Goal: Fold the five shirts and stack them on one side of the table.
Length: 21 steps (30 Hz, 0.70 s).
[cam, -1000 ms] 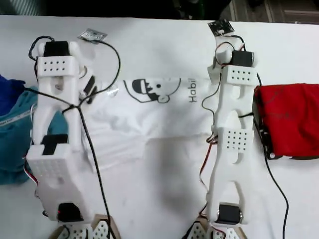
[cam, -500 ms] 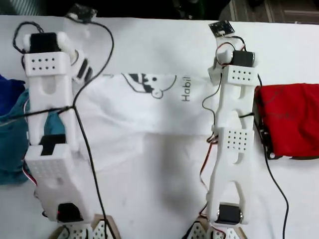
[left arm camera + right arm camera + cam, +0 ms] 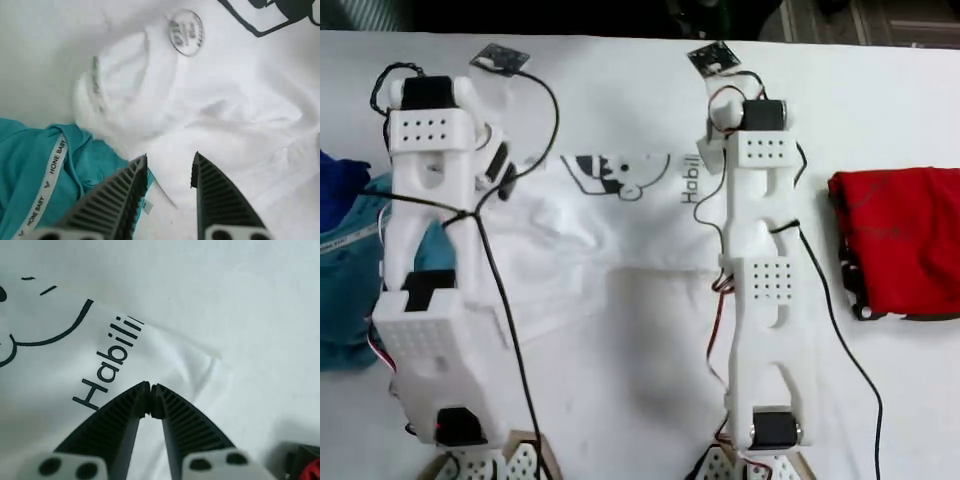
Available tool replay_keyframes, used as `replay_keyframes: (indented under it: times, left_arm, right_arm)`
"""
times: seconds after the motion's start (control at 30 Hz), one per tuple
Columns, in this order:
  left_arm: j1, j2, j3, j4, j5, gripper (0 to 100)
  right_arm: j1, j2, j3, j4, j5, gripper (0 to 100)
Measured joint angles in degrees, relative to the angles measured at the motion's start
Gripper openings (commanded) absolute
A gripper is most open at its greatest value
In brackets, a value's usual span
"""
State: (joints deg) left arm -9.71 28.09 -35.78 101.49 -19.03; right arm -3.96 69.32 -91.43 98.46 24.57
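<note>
Gaping over shirt (image 3: 225,100): left end effector (image 3: 169,157).

The high camera looks down over the whole desk (image 3: 620,80); each wrist camera faces down, close above the white shirt (image 3: 620,230), shared by all views.

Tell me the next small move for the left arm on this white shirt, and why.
Probably lower the left arm and close its jaws on the white shirt just below them. The jaws stand open above the cloth, holding nothing, close to the teal shirt, so aim clear of that. The right arm's jaws are shut over the shirt's other side, by the print.
</note>
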Motion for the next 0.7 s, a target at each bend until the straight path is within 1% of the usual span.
replay_keyframes:
  times: [0.07,0.17,0.33,0.43,0.57,0.7]
  left_arm:
    - [0.0,0.0,0.1,0.0,0.0,17]
    - [0.0,0.0,0.4,0.0,0.0,17]
    - [0.1,0.0,0.4,-0.1,0.0,17]
    - [0.1,-0.3,0.3,-0.3,0.0,17]
    - [-1.7,-3.7,-2.5,-0.3,-0.1,17]
    - [-4.0,-6.9,-3.7,0.4,0.0,17]
  right_arm:
    - [-0.2,-0.2,0.1,0.0,0.0,1.9]
    - [-0.4,-2.5,4.3,0.2,0.0,1.9]
    - [-2.5,-5.6,19.9,-0.2,0.0,1.9]
    - [-2.1,-5.8,26.9,-2.3,0.0,1.9]
    - [-0.8,-5.9,28.1,-4.3,0.1,1.8]
    - [0.1,-5.9,26.6,-2.3,2.0,1.8]
